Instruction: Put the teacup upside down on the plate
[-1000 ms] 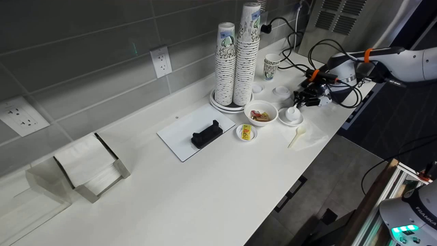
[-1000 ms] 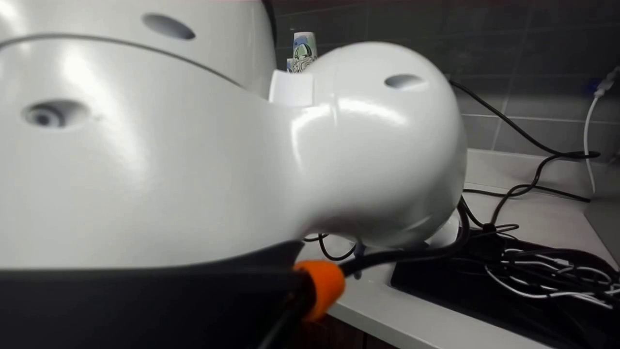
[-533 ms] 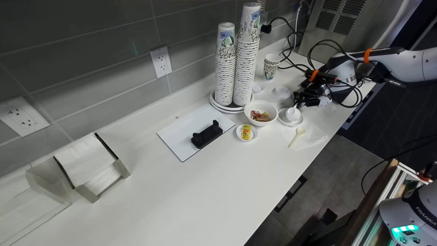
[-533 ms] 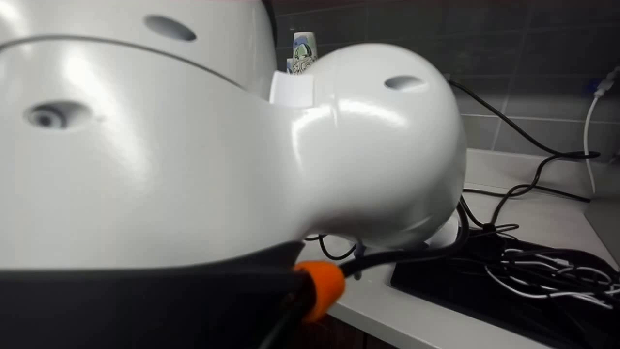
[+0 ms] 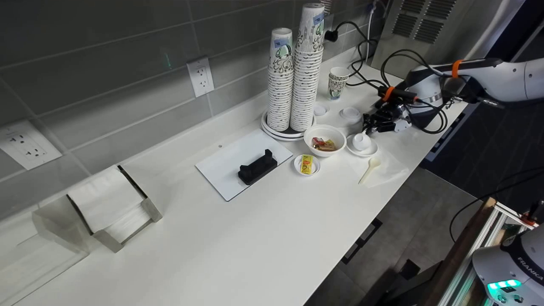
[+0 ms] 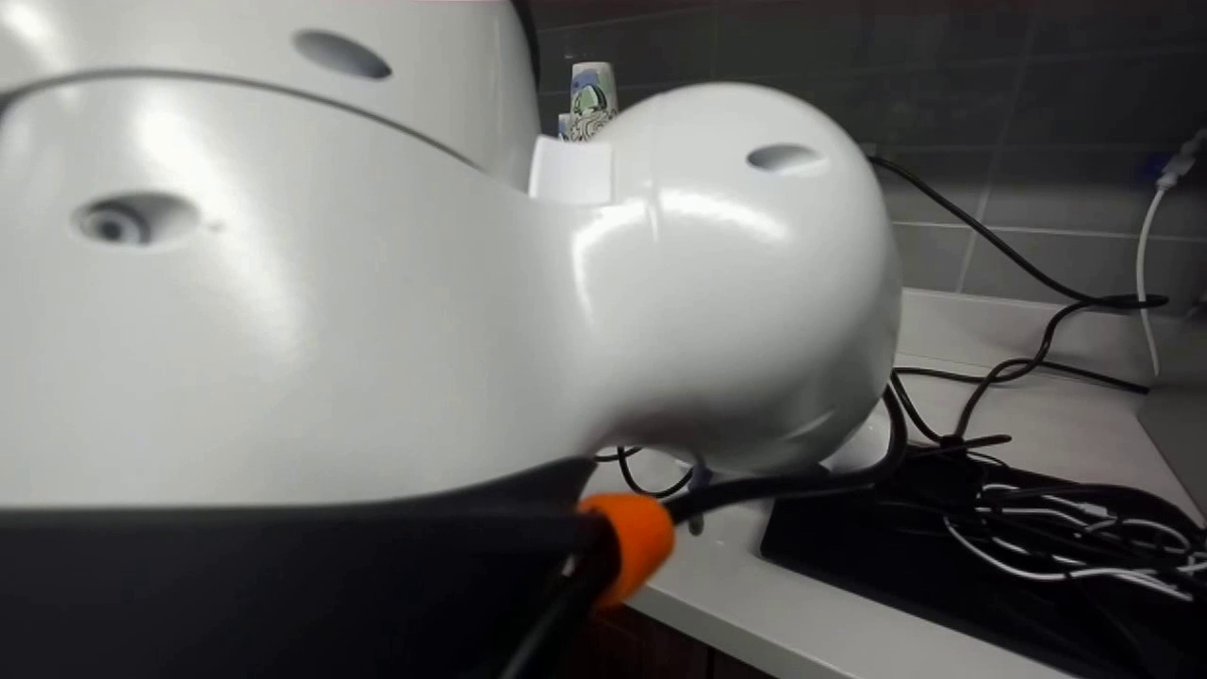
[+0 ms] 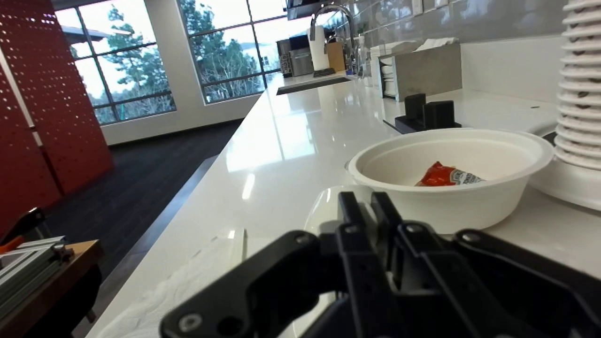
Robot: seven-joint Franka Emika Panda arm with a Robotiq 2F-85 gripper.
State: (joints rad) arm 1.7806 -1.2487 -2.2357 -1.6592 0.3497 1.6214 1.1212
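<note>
We have a long white counter [image 5: 255, 238] spread across the scene, and over it, in both exterior views, reaches the robot arm [image 6: 735, 264]. Toward the back stand two tall stacks of patterned paper cups [image 5: 307, 85]. Next in size we count a flat white board [image 5: 227, 170] bearing a black object [image 5: 258, 167], then a metal napkin holder [image 7: 427, 70]. The gripper [image 7: 363, 197] hangs low, near a thin white sheet [image 5: 391, 165] and a white bowl [image 7: 460, 206] that holds small packets. Just beside the bowl we find the plate [image 5: 369, 152], and within its rim, in an exterior view, the teacup [image 5: 361, 142]. The fingers [image 7: 350, 206] stand close together and pinch the teacup on the side toward the arm (which part of it, we cannot make out). Nor can we tell whether its mouth faces up or down, or whether it touches the plate. Smaller still are a white dish [image 5: 316, 163], a pale spoon [image 5: 369, 170] on the sheet, and a yellow packet [image 5: 306, 164] lying in the dish.
</note>
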